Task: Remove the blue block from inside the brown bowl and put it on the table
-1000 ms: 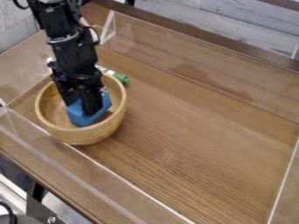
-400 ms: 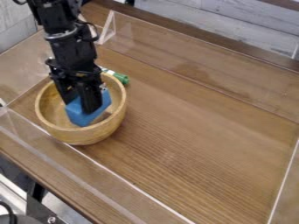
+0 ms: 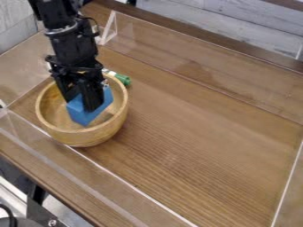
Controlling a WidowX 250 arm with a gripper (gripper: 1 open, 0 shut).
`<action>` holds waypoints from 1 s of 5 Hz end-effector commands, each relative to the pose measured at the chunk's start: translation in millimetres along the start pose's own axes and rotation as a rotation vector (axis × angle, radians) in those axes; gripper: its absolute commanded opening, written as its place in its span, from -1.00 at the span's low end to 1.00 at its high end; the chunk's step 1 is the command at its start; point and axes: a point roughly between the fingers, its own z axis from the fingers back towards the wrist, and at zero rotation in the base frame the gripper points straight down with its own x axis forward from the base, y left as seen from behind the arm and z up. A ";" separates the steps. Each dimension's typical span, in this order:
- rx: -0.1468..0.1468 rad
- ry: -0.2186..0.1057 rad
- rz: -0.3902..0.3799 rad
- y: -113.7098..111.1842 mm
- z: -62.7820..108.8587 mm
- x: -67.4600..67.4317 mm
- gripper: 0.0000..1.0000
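One blue block (image 3: 83, 110); one brown bowl (image 3: 80, 116), near left; one green-capped marker (image 3: 117, 80) just beyond bowl's far rim; one table (image 3: 201, 115); one robot arm, one gripper (image 3: 81, 96)

Single fixed view, set high beyond one corner of the table (image 3: 213, 133), looking down obliquely across its length; moderate range; the arm and brown bowl (image 3: 81, 124) sit at left of the frame; clear acrylic walls (image 3: 178, 191) run along the lower and upper edges.
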 end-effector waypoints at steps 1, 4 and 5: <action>0.042 -0.075 -0.015 -0.6 22.2 7.3 -1.00; 0.036 -0.076 -0.013 -5.5 28.2 6.0 -1.00; 0.033 -0.077 -0.011 -7.7 31.6 5.4 -1.00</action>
